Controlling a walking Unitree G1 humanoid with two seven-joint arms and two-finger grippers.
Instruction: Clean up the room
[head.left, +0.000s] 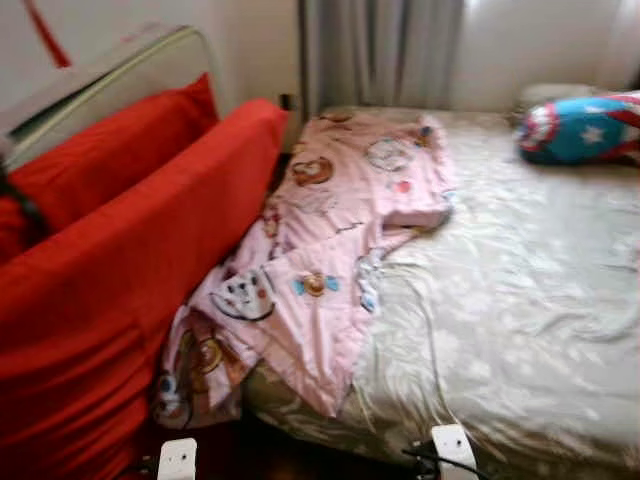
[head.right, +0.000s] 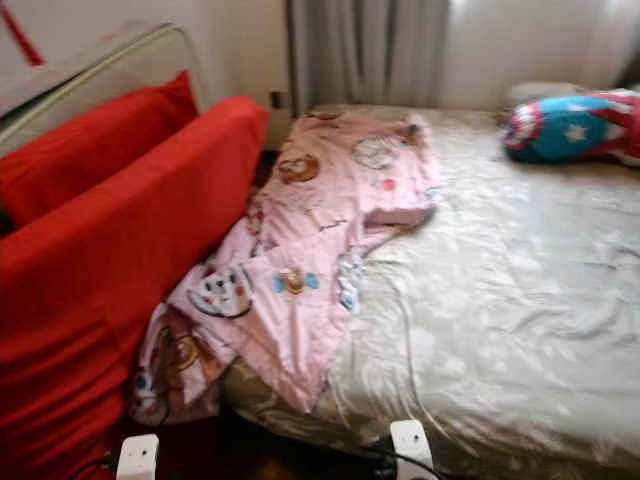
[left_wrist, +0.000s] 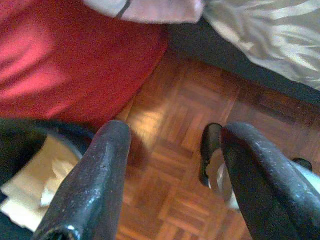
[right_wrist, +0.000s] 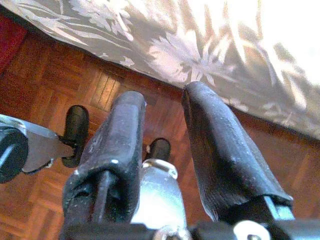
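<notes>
Head views, left to right; some blur is noted.

At 9 o'clock a red folded mattress is seen standing on its edge, with its other half toward 10 o'clock. The piped edge of a pale upright mattress is seen behind the red one against the wall.

A pink cartoon-print blanket (head.left: 330, 240) is crumpled on the left edge of the bed, running from 12 o'clock down to about 7 o'clock. Its lower end is draped over the bed edge and looks to be touching the red mattress, though contact cannot be confirmed through the blur.

The bed (head.left: 520, 300) is covered by a pale floral sheet and takes up the frame from centre to 3 o'clock. A blue, red and white star-print pillow (head.left: 580, 128) is lying at 2 o'clock by the bed's far end. Grey curtains (head.left: 380, 50) are hung at 12 o'clock.

Left gripper (left_wrist: 172, 170): fingers (left_wrist: 95, 185) are spread wide, nothing is held, wood parquet floor (left_wrist: 170, 125) is below, and the red mattress and blanket hem are seen just ahead.

Right gripper (right_wrist: 165, 135): fingers (right_wrist: 220, 150) are parted by a narrow gap, nothing is gripped, and it is held low over the parquet beside the hanging sheet.
</notes>
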